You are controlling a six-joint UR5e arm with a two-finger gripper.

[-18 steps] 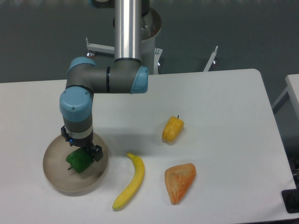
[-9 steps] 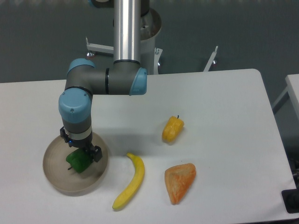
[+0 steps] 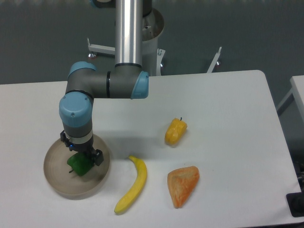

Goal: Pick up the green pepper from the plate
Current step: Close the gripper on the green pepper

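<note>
Pepper under the open pincer, on the plate

Near the table's (image 3: 223, 95) front-left corner we see the gripper (image 3: 80, 160) open just over the green pepper (image 3: 79, 164), low over the plate (image 3: 54, 168). Banana (image 3: 132, 184) lies just beside the plate.

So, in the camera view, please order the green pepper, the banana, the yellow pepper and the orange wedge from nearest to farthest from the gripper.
1. green pepper: on the plate, right at the gripper.
2. banana: on the table, right of the plate.
3. yellow pepper: further right, toward the back.
4. orange wedge: further right, near the front edge.
</note>
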